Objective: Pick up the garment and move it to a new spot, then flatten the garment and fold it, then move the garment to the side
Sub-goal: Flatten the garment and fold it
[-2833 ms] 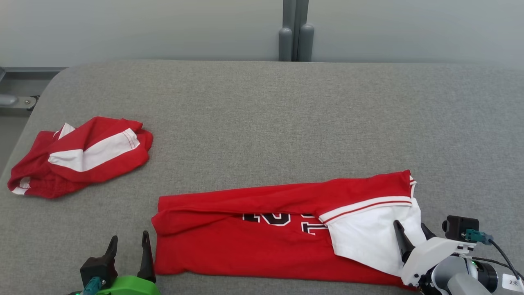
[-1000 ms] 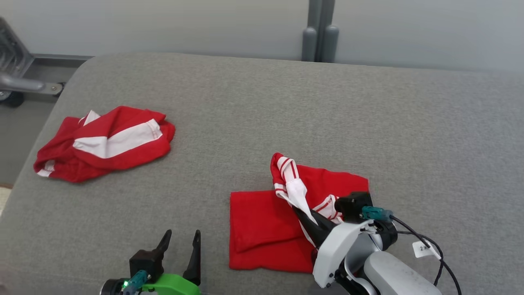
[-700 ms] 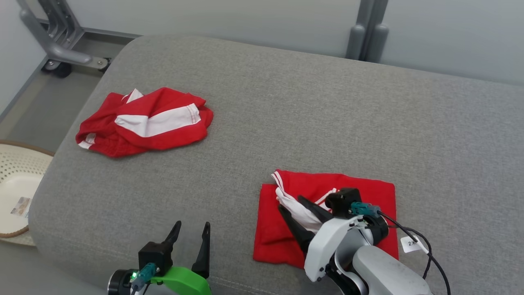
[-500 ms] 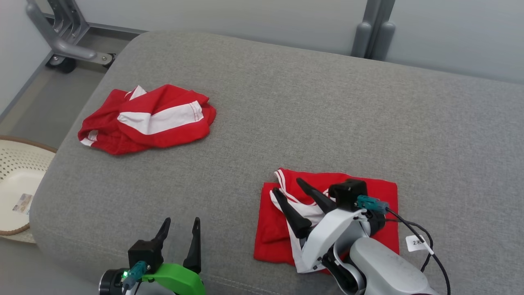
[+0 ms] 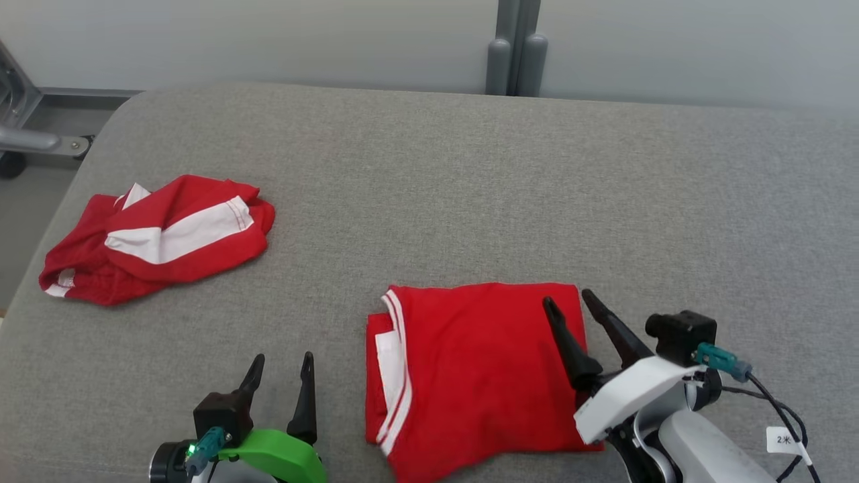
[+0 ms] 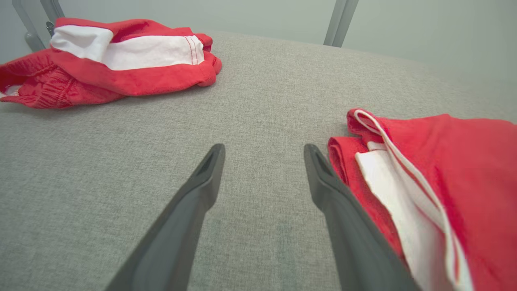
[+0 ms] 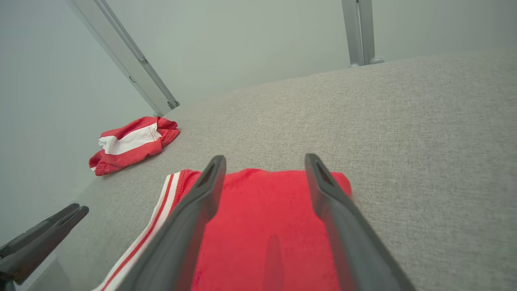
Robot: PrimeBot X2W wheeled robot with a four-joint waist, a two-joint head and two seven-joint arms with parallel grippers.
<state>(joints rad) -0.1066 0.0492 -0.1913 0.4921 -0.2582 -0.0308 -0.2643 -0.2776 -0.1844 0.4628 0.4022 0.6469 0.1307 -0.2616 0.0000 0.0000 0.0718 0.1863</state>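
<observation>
A grey upholstered surface [image 5: 470, 168] carries the folded red jersey [image 5: 476, 376] at lower centre. The right gripper [image 5: 567, 297] is above the jersey's right edge with fingers spread, holding nothing. The left gripper [image 5: 283, 357], lower left, is likewise apart and empty. Crumpled red-and-white shorts [image 5: 161, 235] lie at upper left.

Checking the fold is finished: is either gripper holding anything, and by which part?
Nothing is held: left gripper and right gripper are open; the folded shirt lies flat.

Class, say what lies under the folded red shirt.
The folded shirt rests on the grey cushion. At its left edge white striped inner layers peek out; anything else beneath is covered.
</observation>
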